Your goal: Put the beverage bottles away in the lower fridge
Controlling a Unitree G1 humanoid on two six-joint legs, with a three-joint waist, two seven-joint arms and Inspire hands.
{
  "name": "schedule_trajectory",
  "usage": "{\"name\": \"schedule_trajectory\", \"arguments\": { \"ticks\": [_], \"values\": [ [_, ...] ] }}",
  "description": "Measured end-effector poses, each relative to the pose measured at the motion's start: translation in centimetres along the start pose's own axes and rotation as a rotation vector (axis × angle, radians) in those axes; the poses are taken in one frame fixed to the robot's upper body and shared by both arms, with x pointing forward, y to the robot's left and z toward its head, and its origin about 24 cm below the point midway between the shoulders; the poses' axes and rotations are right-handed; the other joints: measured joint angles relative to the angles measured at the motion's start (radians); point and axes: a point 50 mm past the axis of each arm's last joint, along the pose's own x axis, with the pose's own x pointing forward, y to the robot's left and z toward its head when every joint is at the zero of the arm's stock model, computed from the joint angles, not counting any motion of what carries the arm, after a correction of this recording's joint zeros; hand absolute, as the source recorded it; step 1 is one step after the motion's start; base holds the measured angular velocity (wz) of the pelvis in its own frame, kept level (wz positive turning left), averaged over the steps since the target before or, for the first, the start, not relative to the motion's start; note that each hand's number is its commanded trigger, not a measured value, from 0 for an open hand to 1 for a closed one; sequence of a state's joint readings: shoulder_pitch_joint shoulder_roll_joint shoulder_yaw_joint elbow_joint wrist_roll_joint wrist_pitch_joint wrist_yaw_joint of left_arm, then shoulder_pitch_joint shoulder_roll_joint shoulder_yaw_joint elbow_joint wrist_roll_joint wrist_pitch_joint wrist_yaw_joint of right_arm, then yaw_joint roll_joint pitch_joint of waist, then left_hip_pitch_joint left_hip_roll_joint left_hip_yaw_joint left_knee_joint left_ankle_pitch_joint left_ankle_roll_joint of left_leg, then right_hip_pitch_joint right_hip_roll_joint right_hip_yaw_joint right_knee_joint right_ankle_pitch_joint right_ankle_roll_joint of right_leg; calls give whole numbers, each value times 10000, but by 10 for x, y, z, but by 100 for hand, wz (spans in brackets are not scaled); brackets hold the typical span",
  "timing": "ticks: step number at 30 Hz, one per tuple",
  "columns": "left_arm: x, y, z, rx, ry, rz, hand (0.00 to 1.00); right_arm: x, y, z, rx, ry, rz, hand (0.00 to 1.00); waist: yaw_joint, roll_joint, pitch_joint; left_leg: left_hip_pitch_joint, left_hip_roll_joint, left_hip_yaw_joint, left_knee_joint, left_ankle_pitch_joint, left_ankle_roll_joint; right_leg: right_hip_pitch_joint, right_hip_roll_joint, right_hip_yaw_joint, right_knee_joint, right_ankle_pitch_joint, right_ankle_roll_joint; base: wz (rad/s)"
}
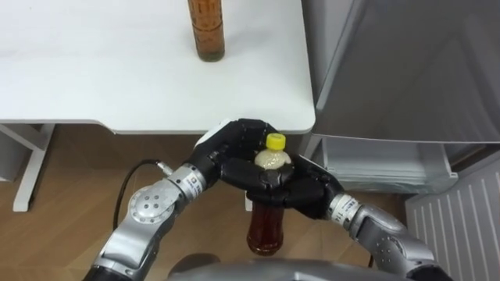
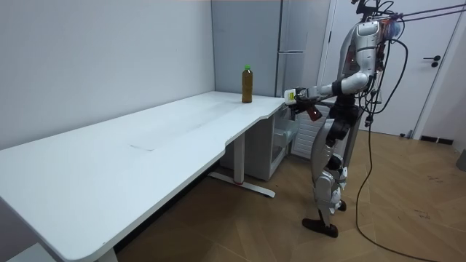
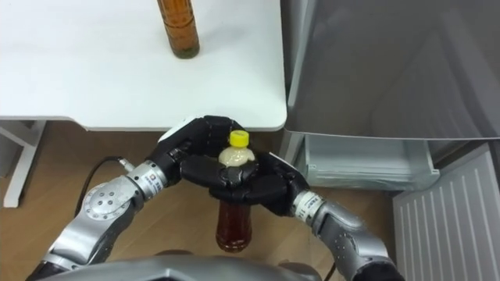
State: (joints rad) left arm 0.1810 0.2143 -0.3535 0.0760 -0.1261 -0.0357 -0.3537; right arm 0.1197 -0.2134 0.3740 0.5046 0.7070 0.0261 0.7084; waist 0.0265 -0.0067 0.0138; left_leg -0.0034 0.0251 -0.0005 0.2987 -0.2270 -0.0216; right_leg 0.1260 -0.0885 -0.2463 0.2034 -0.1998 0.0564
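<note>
Counting the drinks, you have two bottles in front of you. One yellow-capped bottle (image 1: 266,228), with dark red liquid in it, hangs tilted in the air just off the desk's (image 1: 117,78) near edge, close to its near right corner and above the wooden floor. Both hands are on it at once. Your left hand (image 1: 223,148) wraps its fingers round the bottle's shoulder from the left. Your right hand (image 1: 303,187) clasps the same spot from the right and a little lower, so the two hands meet below the cap. The second bottle (image 1: 206,31) stands upright on the desk, well back from the near edge and towards the right edge, untouched. The room view shows it has a green cap.

One fridge (image 1: 406,70) stands just beside the desk's right edge. Its lower compartment (image 1: 383,164) is open, showing one white shelf, and a ribbed white panel (image 1: 461,226) stands at the lower right. In the room view you stand upright at the desk's end beside the fridge, both arms held forward with the bottle between them.
</note>
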Motion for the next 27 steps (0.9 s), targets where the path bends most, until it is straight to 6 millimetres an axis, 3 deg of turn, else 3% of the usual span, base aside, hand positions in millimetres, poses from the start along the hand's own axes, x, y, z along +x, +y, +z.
{"name": "schedule_trajectory", "arguments": {
  "ticks": [6, 17, 27],
  "values": [
    [0, 1, 0, 28, 29, 143, 100, 1, 2, -2, -59, 122, 157, 0, 42, -97, 55, 138, 3, 67, -71, 0, 0, 100, -3, 89, 0, 0, 0, -2],
    [0, 1, 3, 77, -109, 176, 100, 2, 3, -2, -179, 4, 214, 0, 20, -150, 44, 147, 6, 110, -54, 0, 1, 95, -3, 131, 0, 0, 0, 0],
    [0, 0, 27, 448, -1072, 292, 100, 1, 4, 1, -232, -238, 422, 0, -210, -180, 31, 101, 8, 84, 60, -2, 3, 116, 0, 115, 12, 3, -6, 0]
  ]
}}
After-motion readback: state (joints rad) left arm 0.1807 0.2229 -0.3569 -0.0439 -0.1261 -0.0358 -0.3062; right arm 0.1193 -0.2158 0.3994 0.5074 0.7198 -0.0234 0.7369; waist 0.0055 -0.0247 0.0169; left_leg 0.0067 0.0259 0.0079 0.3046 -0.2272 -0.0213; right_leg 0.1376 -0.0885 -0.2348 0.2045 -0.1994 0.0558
